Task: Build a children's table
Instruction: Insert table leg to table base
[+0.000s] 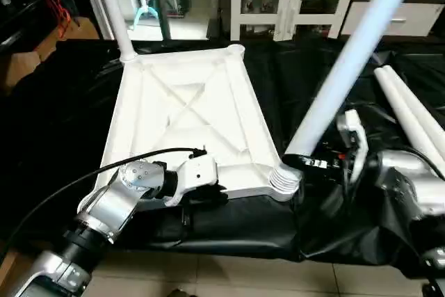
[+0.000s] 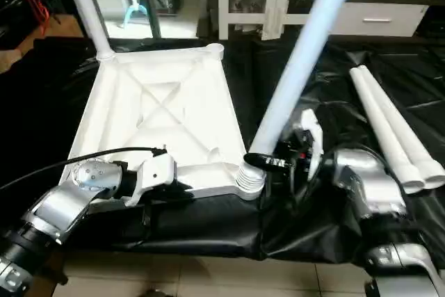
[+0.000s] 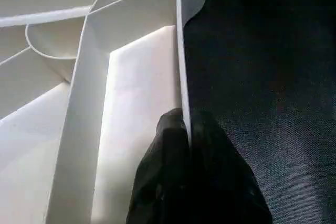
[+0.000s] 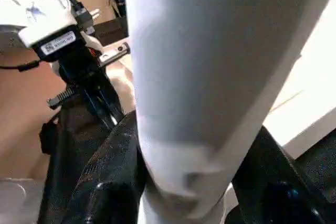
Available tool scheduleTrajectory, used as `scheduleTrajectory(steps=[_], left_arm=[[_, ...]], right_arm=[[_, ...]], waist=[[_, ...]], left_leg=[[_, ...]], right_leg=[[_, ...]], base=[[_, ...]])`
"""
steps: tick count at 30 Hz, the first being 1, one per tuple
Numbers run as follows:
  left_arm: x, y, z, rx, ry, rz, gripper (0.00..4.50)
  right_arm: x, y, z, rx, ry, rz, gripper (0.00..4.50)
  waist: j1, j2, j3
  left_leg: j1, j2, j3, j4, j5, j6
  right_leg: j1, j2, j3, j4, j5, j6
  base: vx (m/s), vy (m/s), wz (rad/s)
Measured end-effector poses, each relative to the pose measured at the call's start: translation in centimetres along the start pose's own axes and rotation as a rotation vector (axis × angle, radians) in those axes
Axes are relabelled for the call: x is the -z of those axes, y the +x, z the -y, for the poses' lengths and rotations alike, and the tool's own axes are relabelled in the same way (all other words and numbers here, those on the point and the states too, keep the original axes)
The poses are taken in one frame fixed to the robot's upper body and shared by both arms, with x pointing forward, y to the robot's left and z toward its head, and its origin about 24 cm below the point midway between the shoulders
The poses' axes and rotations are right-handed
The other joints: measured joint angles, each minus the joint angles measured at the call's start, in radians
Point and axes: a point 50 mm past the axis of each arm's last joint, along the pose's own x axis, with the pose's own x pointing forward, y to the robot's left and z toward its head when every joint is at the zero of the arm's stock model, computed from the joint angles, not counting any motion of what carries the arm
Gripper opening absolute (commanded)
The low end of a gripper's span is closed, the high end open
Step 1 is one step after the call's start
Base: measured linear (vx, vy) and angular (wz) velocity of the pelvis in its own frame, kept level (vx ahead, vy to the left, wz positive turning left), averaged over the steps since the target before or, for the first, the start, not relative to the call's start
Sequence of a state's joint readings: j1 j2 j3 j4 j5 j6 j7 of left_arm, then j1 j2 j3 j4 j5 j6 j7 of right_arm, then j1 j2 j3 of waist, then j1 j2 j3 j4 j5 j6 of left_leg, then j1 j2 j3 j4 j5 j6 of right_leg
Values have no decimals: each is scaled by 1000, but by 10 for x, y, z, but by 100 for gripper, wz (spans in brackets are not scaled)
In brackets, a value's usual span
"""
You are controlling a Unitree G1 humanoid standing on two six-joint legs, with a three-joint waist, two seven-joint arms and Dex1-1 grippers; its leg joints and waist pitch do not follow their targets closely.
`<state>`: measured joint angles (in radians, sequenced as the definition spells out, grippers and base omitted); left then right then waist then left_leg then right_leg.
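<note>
With the upturned tabletop (image 1: 188, 123) on the black-draped counter (image 1: 55, 116), its near rim pinched by the left tool (image 3: 188, 145), the right tool (image 4: 194, 182) clasps a slanted leg (image 1: 348, 60) above the near-right socket (image 1: 284, 180), which may cross-thread or jam.

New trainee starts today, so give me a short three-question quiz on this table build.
1. True or false: the left gripper is shut on the rim of the tabletop.
2. How many legs lie loose on the black sheet? A) none B) two C) four
3. Which gripper holds the tilted leg standing in the near corner socket?

Key: 1 true. 2 B: the loose legs lie side by side on the robot's right. 3 the right gripper, its fingers either side of the leg.
</note>
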<state>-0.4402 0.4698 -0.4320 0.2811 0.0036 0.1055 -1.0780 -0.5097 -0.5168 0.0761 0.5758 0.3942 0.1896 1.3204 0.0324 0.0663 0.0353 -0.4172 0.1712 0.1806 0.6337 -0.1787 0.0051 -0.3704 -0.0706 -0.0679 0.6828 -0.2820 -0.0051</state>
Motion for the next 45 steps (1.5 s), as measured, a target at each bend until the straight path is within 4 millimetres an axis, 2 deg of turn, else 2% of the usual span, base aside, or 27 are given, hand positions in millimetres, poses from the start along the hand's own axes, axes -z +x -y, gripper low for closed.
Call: scheduleTrajectory(steps=[6,8,9,11,14,17,21,24,30,37,40,45], left_arm=[[3,0,0,-7,-9,-19,0],[4,1,1,-5,-14,-22,0],[5,1,1,-4,-15,-22,0],[5,1,2,2,-18,-24,0],[6,1,3,6,-20,-23,0],[6,1,3,7,-20,-25,0],[8,2,5,12,-24,-28,0],[8,2,5,18,-25,-27,0],[9,0,4,11,-32,-32,0],[10,-3,1,-31,-67,-43,0],[8,-2,0,-51,-85,-44,0],[2,7,-3,-124,-132,-67,0]], right_arm=[[-1,11,-2,-42,-153,-87,184],[2,12,-3,-48,-164,-96,184],[2,12,-4,-50,-166,-98,184],[3,12,-5,-56,-174,-98,184],[5,11,-5,-58,-188,-94,184],[7,11,-6,-56,-193,-91,184],[14,9,-10,-45,-197,-68,184],[18,7,-13,-25,-191,-36,184],[24,6,-15,31,-143,30,184],[24,16,-11,110,-101,59,184],[18,20,-9,123,-124,29,184],[13,26,-4,188,-147,-17,184]], waist=[[-7,-8,4],[-9,-19,6],[-9,-20,4],[-8,-24,1],[-9,-24,-3],[-9,-26,-4],[-6,-30,-4],[-4,-33,-6],[-10,-30,-4],[-38,-31,1],[-46,-36,3],[-52,-37,3]], left_leg=[[23,1,0,-5,-4,-9],[33,1,0,-11,-6,-13],[36,1,0,-13,-6,-13],[36,2,-1,-15,-7,-14],[36,3,-1,-16,-8,-16],[39,3,-1,-17,-8,-16],[52,3,-1,-27,-16,-29],[52,3,-1,-31,-16,-29],[52,3,-1,-33,-16,-29],[53,2,-1,-37,-16,-30],[52,2,-1,-38,-16,-30],[53,2,-1,-39,-19,-34]], right_leg=[[21,2,2,-4,-3,0],[25,3,2,-8,-4,0],[27,4,2,-10,-5,0],[29,7,2,-16,-4,-1],[37,8,3,-21,-4,-1],[39,9,3,-23,-5,-1],[46,10,3,-34,-5,-1],[45,10,4,-37,-5,-1],[44,11,4,-37,-5,-1],[41,11,5,-37,-5,-1],[40,11,5,-37,-6,0],[40,11,6,-38,-10,4]], base=[[0,0,0],[0,0,0],[0,0,0],[0,0,0],[0,0,0],[0,0,0],[0,0,0],[0,0,0],[0,0,0],[0,0,0],[0,0,0],[0,0,0]])
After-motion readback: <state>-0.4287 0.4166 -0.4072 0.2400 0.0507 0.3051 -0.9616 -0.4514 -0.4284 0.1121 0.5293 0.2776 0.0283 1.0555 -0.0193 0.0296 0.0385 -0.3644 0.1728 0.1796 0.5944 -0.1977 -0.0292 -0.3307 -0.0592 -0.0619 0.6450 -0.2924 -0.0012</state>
